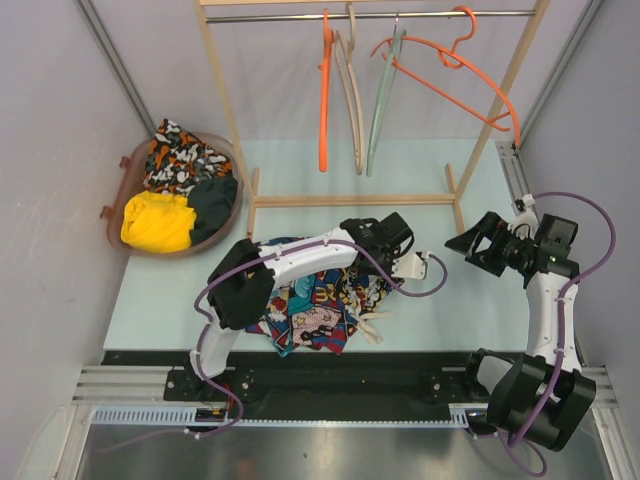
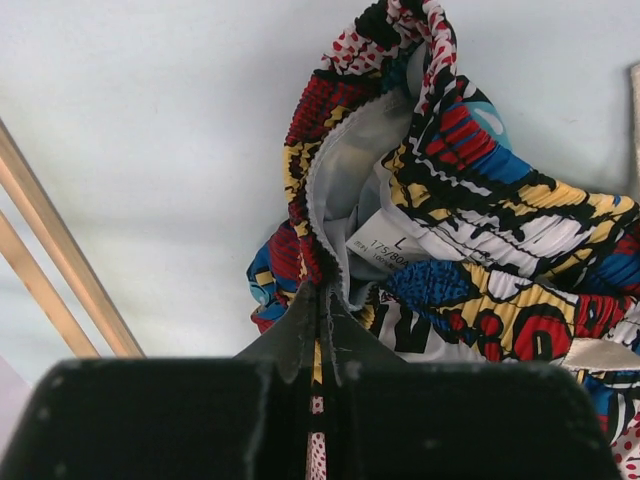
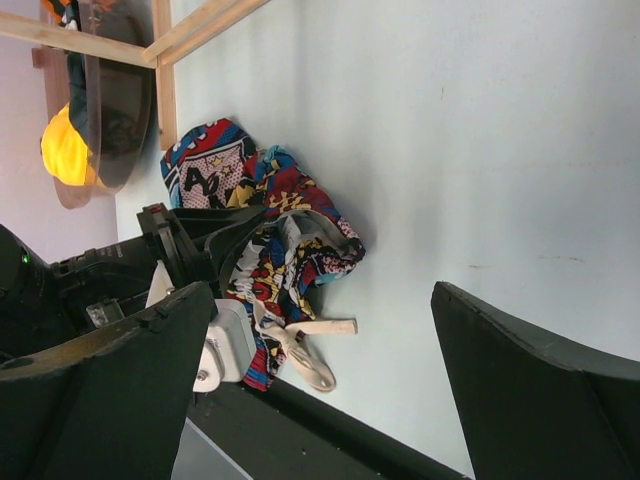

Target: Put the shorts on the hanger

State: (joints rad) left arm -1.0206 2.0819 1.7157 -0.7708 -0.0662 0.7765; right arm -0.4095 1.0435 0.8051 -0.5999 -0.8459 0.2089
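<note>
Looking first at the near edge of the tabletop (image 1: pixel 450 310), we find the shorts (image 1: pixel 310 318) in a crumpled heap just left of the middle. Their pale drawstring (image 1: pixel 372 328) trails out on the right side. The left gripper (image 2: pixel 320 305) reaches down onto the far right part of the heap. Its claw is pinched tight on the gathered waistband, with a strip of printed cloth showing between the fingers. A white size label (image 2: pixel 385 245) sits just past them, inside the band.

Towards the right edge, the right gripper (image 1: pixel 468 250) hovers over bare tabletop, apart from the shorts. Its claw is spread wide and holds nothing.

Farther back, a wooden rack (image 1: pixel 350 200) stands across the far half of the tabletop, with a metal rail (image 1: pixel 270 17) along its top. The hanger (image 1: pixel 500 95) hooks onto the rail near the right end and hangs tilted, well apart from the shorts. To its left on the same rail hang a pale green hanger (image 1: pixel 380 110), a beige hanger (image 1: pixel 352 100) and a thicker orange hanger (image 1: pixel 325 100).

At the far left corner sits a brown basket (image 1: pixel 120 190). It holds a yellow garment (image 1: pixel 155 220), a dark garment (image 1: pixel 212 200) and an orange, black and white patterned garment (image 1: pixel 180 155).
</note>
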